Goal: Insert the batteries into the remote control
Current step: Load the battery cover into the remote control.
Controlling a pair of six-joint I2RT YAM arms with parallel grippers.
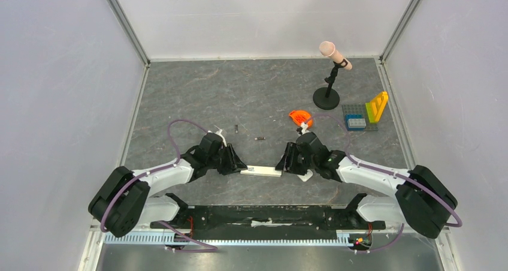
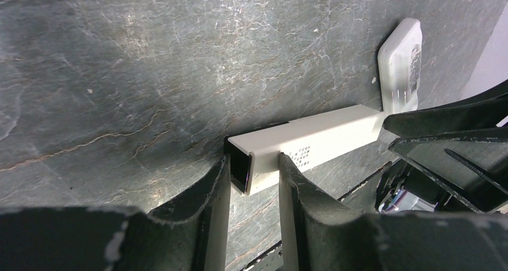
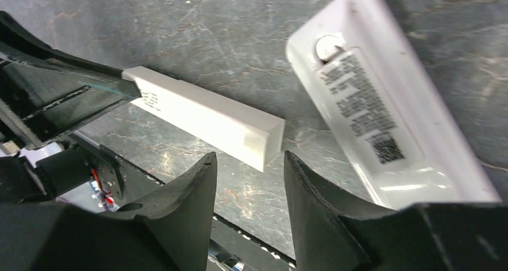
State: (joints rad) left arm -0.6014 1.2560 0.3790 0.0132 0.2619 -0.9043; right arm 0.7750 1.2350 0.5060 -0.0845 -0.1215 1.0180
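Near table front, between the arms: remote control. Left gripper clamped on its left end. Right gripper jaws apart, just off the other end. Battery lies loose behind.

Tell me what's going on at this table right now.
The left gripper is clamped on one end of the remote control, a long white bar lying near the front of the table. The right gripper stands open at the bar's other end, its fingers short of it. A wider white labelled block lies beside that gripper. Two small dark batteries lie loose farther back on the table, with neither gripper near them.
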